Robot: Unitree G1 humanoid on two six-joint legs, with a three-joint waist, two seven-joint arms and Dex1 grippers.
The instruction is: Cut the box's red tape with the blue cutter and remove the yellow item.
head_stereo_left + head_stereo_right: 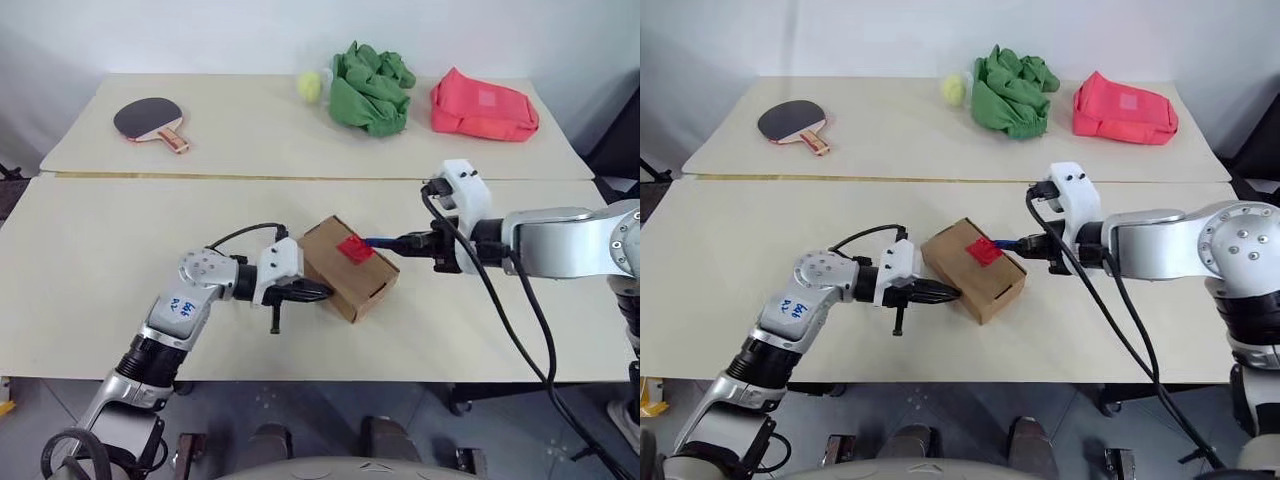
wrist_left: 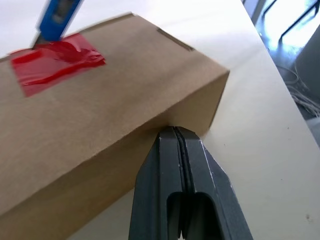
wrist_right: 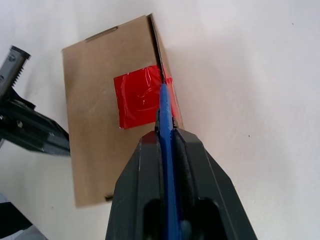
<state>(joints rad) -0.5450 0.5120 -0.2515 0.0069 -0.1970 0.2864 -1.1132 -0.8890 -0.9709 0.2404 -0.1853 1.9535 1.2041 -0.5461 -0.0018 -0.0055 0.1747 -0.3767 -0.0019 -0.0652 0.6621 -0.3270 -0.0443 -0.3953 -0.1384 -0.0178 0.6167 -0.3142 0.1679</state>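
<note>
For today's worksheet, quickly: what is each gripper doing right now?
Left gripper: shut, empty, fingertips against the box.
Right gripper: shut on the blue cutter, its tip at the red tape.

Bare table (image 1: 120, 290) around box (image 1: 335, 280); clutter far.

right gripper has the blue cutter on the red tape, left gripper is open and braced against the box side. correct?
One thing is wrong: the left gripper is shut, not open. The left wrist view shows its two black fingers pressed together, tips against the side of the box. The rest holds: the right gripper clamps the blue cutter with its tip on the red tape, per the right wrist view.
</note>
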